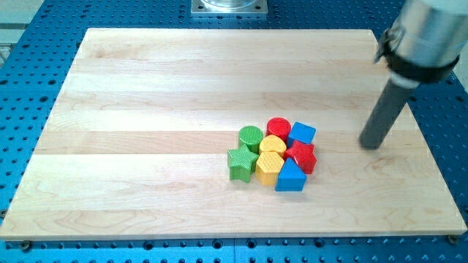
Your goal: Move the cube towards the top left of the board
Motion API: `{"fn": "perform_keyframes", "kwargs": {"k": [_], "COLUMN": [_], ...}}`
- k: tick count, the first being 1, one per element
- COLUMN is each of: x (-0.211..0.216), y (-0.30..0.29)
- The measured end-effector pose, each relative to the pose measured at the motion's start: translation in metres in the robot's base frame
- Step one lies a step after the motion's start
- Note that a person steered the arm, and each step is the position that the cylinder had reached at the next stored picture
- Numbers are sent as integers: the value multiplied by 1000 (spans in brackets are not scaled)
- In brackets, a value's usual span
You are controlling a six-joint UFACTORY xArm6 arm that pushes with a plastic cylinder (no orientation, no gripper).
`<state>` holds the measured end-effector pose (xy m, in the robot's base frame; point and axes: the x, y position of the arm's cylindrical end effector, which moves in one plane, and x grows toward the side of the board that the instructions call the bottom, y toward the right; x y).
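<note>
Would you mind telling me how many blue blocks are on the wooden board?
2: a blue cube at the cluster's upper right, and a blue triangular block at its lower right. None appear hidden.

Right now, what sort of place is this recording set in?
Most likely a robotics lab bench: a wooden board sits on a blue perforated mounting table, with small coloured blocks clustered on it, and my tip standing to the view's right of the blue cube.
</note>
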<state>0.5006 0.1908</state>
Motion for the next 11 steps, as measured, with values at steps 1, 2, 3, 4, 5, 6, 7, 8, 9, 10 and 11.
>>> {"fn": "perform_keyframes", "kwargs": {"k": [1,2,3,4,5,6,7,8,9,10,11], "x": [-9,4,-15,-88,-90,-66,-66,-135,-123,-158,-204], "y": [-58,-103,-113,-152,-192,-175,-208,-262,-276,-256,-284]}}
